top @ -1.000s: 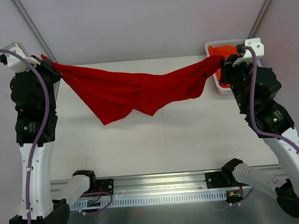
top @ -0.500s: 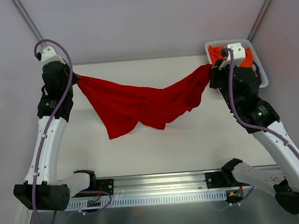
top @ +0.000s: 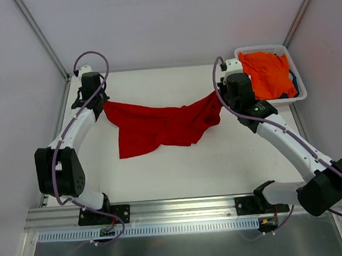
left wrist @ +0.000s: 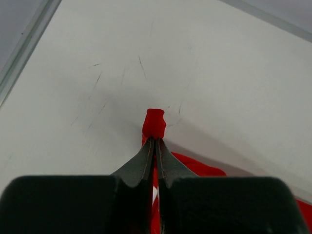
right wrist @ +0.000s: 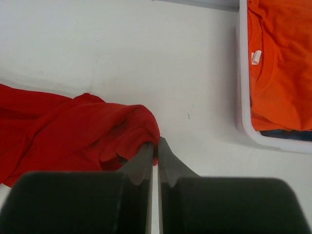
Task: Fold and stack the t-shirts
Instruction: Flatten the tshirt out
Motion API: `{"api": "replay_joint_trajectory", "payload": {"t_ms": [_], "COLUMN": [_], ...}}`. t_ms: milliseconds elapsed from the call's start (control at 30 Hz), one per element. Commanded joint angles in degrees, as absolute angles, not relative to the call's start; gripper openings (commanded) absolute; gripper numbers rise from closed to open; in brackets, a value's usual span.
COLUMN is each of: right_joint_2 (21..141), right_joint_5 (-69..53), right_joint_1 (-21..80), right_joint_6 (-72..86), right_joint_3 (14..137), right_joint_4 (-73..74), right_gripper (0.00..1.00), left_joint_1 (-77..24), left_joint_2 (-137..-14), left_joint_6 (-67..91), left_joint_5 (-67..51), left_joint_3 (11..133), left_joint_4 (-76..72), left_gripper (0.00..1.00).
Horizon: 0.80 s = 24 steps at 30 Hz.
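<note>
The red t-shirt is soft matte cloth, stretched sideways across the far half of the smooth white tabletop. It's pretty rumpled, with a twisted ridge through the middle and one flap reaching toward the near edge on its left side.

The left gripper has its dark tapered fingers pinched tight on one end, over toward the far-left corner, and a little red nub pokes out past the tips. The right gripper is clamped the same way on a bunched fold at the other end, nearer the far-right corner. I can't tell if either one has a sleeve or a hem.

The tabletop has faint scuff marks. A white plastic basket with a rounded rim sits in the far-right corner. An orange t-shirt lies fairly flat on top inside it, neck tag showing. A sliver of dark blue cloth peeks out underneath, too hidden to identify. The gripper bodies block the bottom of both wrist views, cutting off most of the red shirt.
</note>
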<state>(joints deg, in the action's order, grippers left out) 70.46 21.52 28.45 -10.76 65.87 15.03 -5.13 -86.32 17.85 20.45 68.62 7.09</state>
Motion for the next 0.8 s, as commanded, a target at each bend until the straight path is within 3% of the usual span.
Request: {"api": "replay_joint_trajectory", "payload": {"t_ms": [0,100,133,167,200,267,333,533,767], "right_joint_2": [71.8,72.9,73.0,73.0,73.1,73.2,73.2,74.8,77.2], "right_joint_5": [19.4,18.4,17.8,17.7,17.6,17.3,16.7,14.7,12.7], "right_joint_1": [27.7,27.3,27.3,27.2,27.2,27.1,26.7,25.8,24.4], "right_joint_6": [-9.1,-8.8,-8.8,-8.7,-8.7,-8.7,-8.7,-8.4,-7.7], "right_joint_3": [66.8,66.4,66.3,66.1,65.8,65.7,65.4,65.3,65.9], "right_joint_4": [10.5,10.1,10.0,9.9,9.9,9.9,9.9,9.5,8.7], "right_gripper": [0.0,0.0,0.0,0.0,0.0,0.0,0.0,0.0,0.0], "left_joint_1": [-4.3,-4.3,-4.3,-4.3,-4.3,-4.3,-4.4,-6.6,-13.4], "left_joint_2": [-92.5,-97.6,-98.8,-99.7,-101.1,-101.6,-100.7,-92.5,-81.3], "left_joint_6": [19.1,18.1,18.0,17.8,17.7,17.7,18.5,21.4,28.2], "left_joint_5": [21.8,21.2,21.3,21.4,21.5,21.7,21.8,24.8,26.5], "left_joint_3": [70.7,73.4,74.3,74.7,75.1,75.1,73.6,65.6,56.4], "left_joint_4": [2.9,3.0,3.0,3.0,3.1,3.1,3.3,5.5,11.3], "left_gripper": [0.0,0.0,0.07,0.32,0.47,0.73,0.88,0.9,0.84]}}
